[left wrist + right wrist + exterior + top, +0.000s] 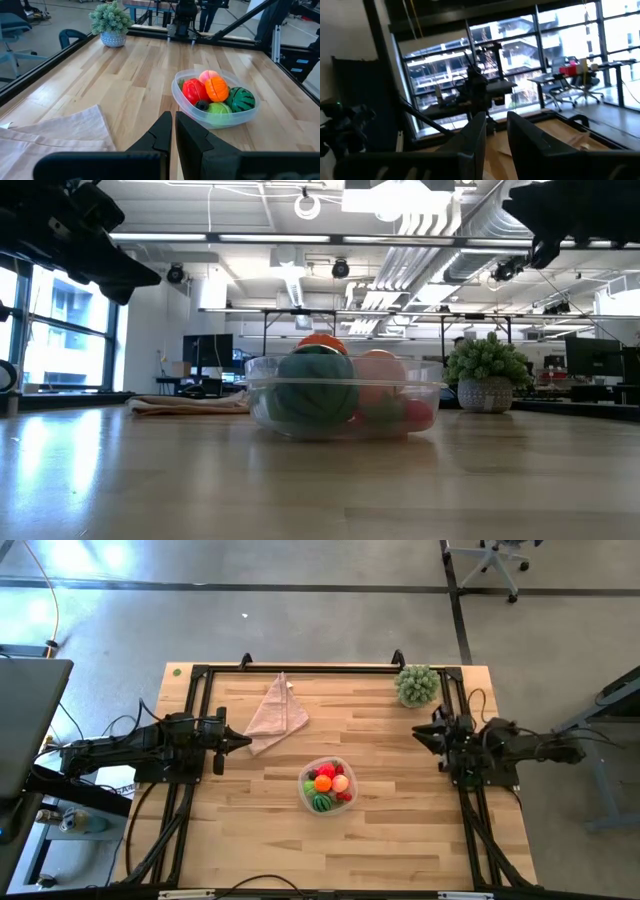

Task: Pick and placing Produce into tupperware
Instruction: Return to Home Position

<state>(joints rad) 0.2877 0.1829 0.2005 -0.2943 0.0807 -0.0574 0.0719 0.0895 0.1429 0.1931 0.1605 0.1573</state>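
The clear tupperware [303, 792] stands on the wooden table, a little nearer than its middle. In it lies the produce [216, 92]: a red apple [193, 91], an orange [218, 88], a striped dark-green melon [242, 99], a green ball [219, 108], a pink peach [208, 76] and a dark berry [201, 105]. My left gripper [246, 743] hovers at the table's left side, shut and empty, pointing across at the tub. My right gripper [418, 733] hovers at the right side, tipped slightly upward, with a narrow gap between its fingers [496, 117] and nothing in it.
A folded pink cloth [275, 712] lies on the table at the far left, just beyond my left gripper. A bushy pale-green plant in a pot [417, 686] stands at the far right corner. A black frame [320, 670] runs along the far and side edges.
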